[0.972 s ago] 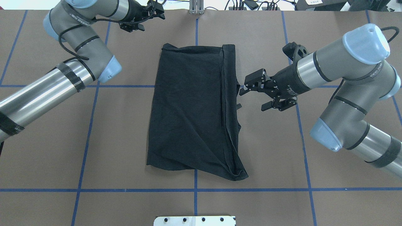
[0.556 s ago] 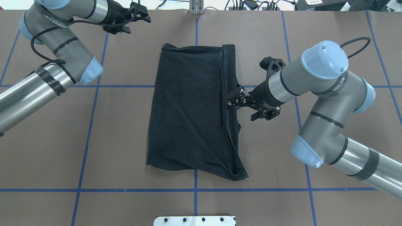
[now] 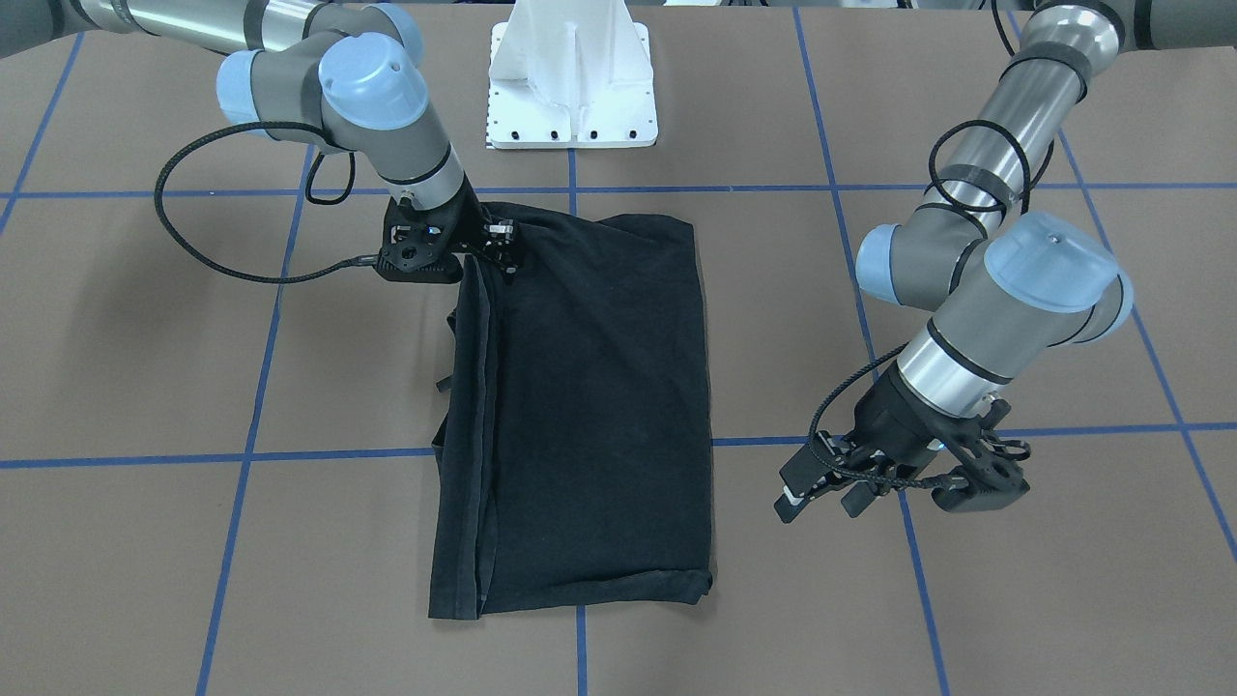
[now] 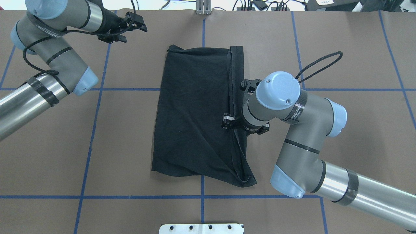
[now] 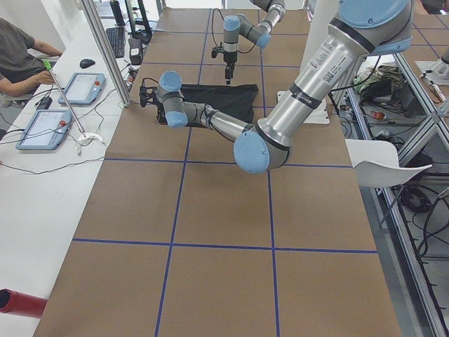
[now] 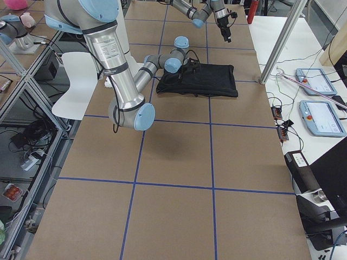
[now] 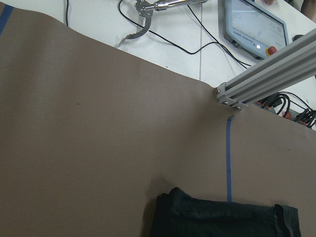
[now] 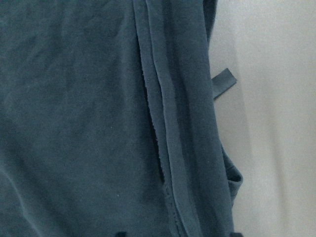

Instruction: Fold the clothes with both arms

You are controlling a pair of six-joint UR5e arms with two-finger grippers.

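The clothes are one black T-shirt [image 4: 195, 113], folded lengthwise into a tall rectangle in the middle of the brown table, with a doubled hem strip [image 4: 235, 97] along its right side. My right gripper [image 4: 240, 126] points straight down over that strip, about halfway along it. Its jaws are open and straddle the strip, and only the fingertips show at the bottom edge of the right wrist view, over dark cloth [image 8: 74, 123]. My left gripper [image 4: 131, 28] hovers open and empty beyond the shirt's far left corner [image 7: 222, 219]. In the front-facing view it [image 3: 819, 498] hangs above bare table.
The white pedestal base [image 3: 570, 97] stands at the robot's side of the table. An aluminium post [image 7: 266, 79] rises at the far edge. Beyond it is a white desk with tablets [image 5: 84, 88], cables and a seated person [image 5: 21, 49]. Blue tape lines [image 4: 94, 130] grid the table.
My right arm has swung in from the shirt's right, and its gripper has turned down over the hem strip. My left gripper has drawn back leftward along the far edge.
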